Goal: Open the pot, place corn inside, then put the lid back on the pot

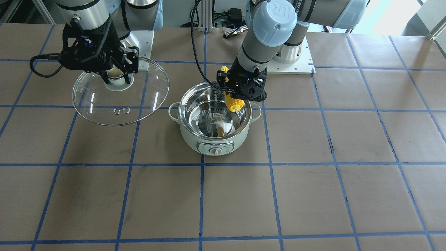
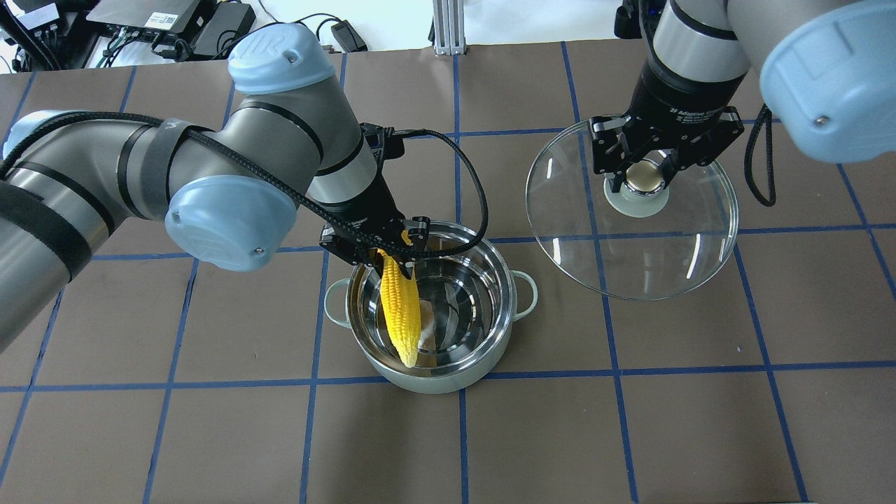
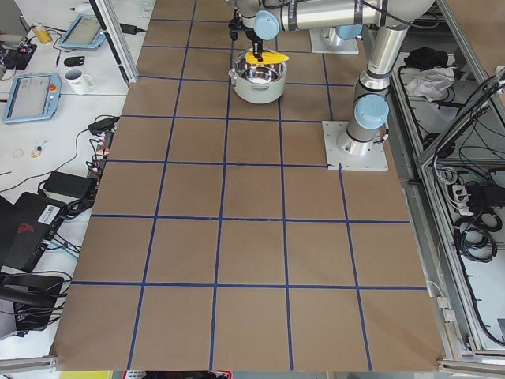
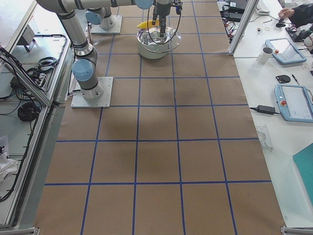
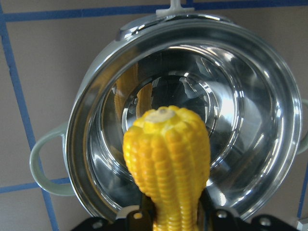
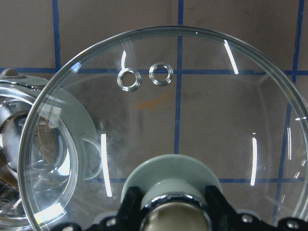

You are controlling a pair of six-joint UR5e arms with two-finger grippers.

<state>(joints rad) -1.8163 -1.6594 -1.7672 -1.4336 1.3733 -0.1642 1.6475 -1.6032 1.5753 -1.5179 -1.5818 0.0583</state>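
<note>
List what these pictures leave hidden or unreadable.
- corn: its gripped end is covered by the left tool in the overhead and left wrist views.
- pot: control panel markings are too small in the front-facing view; the pale patch on its floor may be a reflection.
- lid: knob mostly hidden by the right tool, and cut off by the right wrist view's bottom edge.
- Side views: both tools too small.

The pot [image 2: 434, 383] stands near the table's middle. The corn [image 2: 397, 315], in the left gripper [image 2: 394, 260], hangs over its open inside. The lid [image 2: 630, 252], in the right gripper [image 2: 642, 178], hangs beside it, toward the table's right end.
</note>
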